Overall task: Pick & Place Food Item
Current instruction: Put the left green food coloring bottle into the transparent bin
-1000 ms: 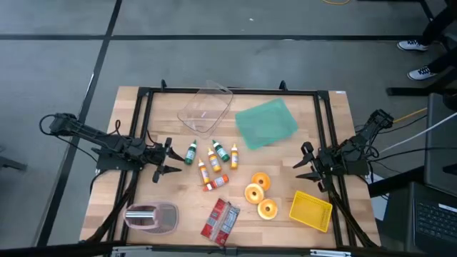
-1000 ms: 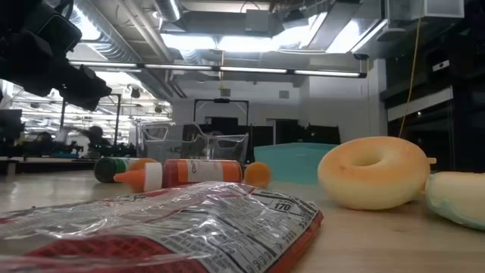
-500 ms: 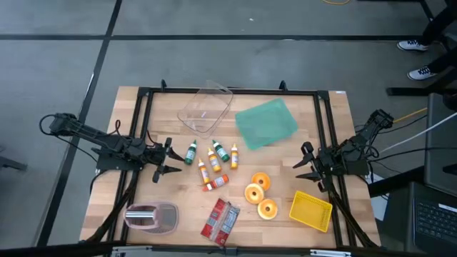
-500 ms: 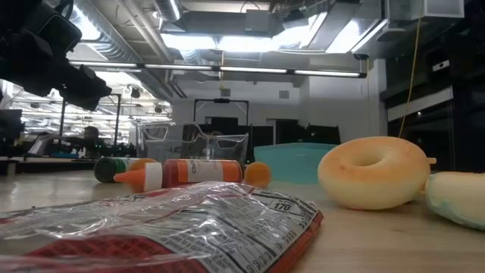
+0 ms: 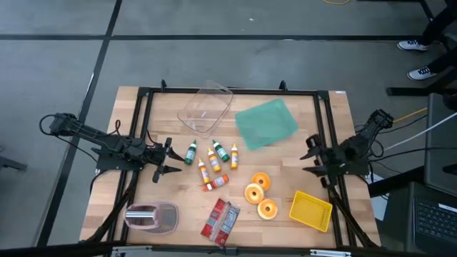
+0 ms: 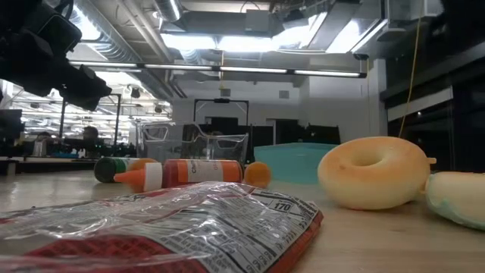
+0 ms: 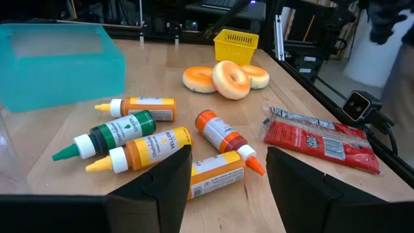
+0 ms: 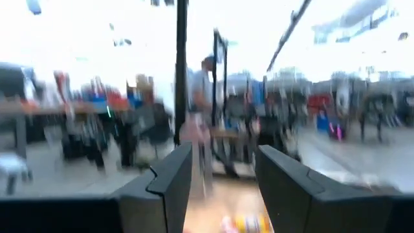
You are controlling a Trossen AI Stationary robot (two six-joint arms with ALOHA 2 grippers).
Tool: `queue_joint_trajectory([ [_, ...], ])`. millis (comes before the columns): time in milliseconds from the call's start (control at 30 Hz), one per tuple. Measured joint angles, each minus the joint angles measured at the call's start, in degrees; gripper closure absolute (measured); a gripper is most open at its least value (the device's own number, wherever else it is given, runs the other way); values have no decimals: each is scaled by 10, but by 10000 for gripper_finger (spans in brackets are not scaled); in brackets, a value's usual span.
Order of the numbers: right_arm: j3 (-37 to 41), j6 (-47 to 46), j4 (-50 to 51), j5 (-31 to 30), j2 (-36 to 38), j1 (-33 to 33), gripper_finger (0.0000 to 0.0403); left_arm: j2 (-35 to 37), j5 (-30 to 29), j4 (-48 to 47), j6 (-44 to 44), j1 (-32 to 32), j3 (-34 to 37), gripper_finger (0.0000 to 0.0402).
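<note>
Three doughnuts (image 5: 258, 193) lie on the wooden table right of centre; they also show in the left wrist view, doughnuts (image 7: 226, 76). A red snack packet (image 5: 219, 220) lies flat near the front edge. Several sauce bottles (image 5: 211, 163) lie on their sides mid-table. My left gripper (image 5: 168, 160) hovers open left of the bottles, with nothing between its fingers (image 7: 174, 178). My right gripper (image 5: 308, 158) hangs open at the right side, tipped up toward the room, its fingers (image 8: 171, 178) empty.
A clear tub (image 5: 206, 108) and a teal bin (image 5: 265, 123) stand at the back. A yellow basket (image 5: 311, 210) sits front right and a grey-pink object (image 5: 151, 217) front left. A black frame (image 5: 228, 91) rims the table.
My right gripper has tipped upward and rolled a little, its fingertips drawing slightly back toward the table's right edge; its wrist view now looks into the room. It stays open and empty.
</note>
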State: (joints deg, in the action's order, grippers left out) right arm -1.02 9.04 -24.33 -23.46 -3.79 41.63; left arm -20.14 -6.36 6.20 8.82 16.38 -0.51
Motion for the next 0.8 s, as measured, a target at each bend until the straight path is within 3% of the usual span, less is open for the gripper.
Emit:
queue_joint_trajectory([
  [133,0,39,-131,45,0,0,234,0,0,0,0,0,0,207],
  [333,0,49,-249,49,0,0,234,0,0,0,0,0,0,208],
  [733,0,52,-244,48,0,0,234,0,-9,0,-10,0,0,208],
  [800,0,50,-236,21,0,0,234,0,-29,0,-35,0,0,208],
])
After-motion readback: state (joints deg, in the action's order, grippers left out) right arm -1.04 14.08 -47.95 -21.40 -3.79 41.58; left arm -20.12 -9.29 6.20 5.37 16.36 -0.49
